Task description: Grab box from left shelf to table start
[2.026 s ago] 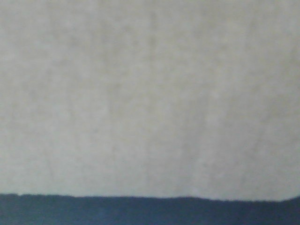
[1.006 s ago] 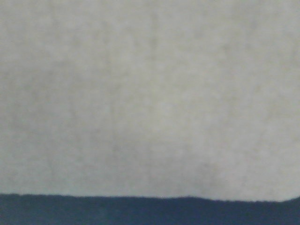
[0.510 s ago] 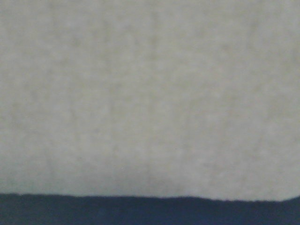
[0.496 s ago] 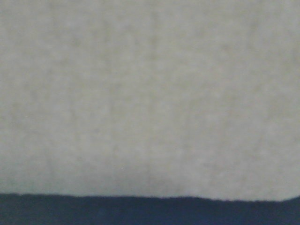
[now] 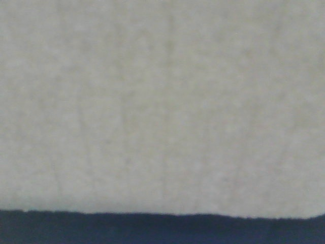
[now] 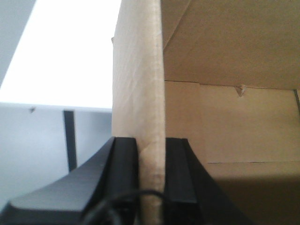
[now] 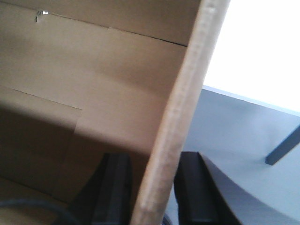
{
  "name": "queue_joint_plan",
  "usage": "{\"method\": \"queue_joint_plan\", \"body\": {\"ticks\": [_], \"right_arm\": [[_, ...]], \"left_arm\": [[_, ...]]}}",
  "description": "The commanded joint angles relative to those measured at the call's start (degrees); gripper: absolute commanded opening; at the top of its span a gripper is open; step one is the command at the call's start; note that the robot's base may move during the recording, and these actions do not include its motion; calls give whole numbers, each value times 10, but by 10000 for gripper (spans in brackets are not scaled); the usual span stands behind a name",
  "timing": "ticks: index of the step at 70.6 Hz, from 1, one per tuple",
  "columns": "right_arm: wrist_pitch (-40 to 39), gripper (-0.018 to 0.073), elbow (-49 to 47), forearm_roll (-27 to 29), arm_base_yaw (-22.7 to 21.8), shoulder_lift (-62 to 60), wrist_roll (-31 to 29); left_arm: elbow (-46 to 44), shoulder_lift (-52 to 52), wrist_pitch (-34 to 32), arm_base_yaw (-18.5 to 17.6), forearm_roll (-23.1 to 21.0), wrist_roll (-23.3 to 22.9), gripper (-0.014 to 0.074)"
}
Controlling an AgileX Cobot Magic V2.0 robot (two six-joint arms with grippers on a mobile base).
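Left gripper [image 6: 151,173] is clamped tight on one side wall of the box [image 6: 234,117], with black fingers [image 6: 124,168] flat on either face and the wall edge running straight up the view. The brown open cavity sits between the arms. Right gripper [image 7: 157,187] pinches the opposite wall, its edge leaning rightward. The box's long axis can't be told.

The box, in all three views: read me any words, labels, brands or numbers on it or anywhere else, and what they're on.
No readable text in any view.
Left wrist view: the box wall pinched by the left gripper is plain brown cardboard, no print.
Right wrist view: the same bare cardboard, held in the right gripper.
Front view: only a blurred pale surface, no marks.
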Motion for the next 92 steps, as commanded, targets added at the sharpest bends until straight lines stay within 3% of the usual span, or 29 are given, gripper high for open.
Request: {"method": "queue_joint_plan", "body": {"ticks": [1, 92], "right_arm": [[-69, 59, -16, 69, 5, 6, -17], [-69, 59, -16, 69, 5, 6, -17]], "left_arm": [[-26, -2, -109, -11, -150, -14, -96], [-26, -2, -109, -11, -150, -14, -96]]}}
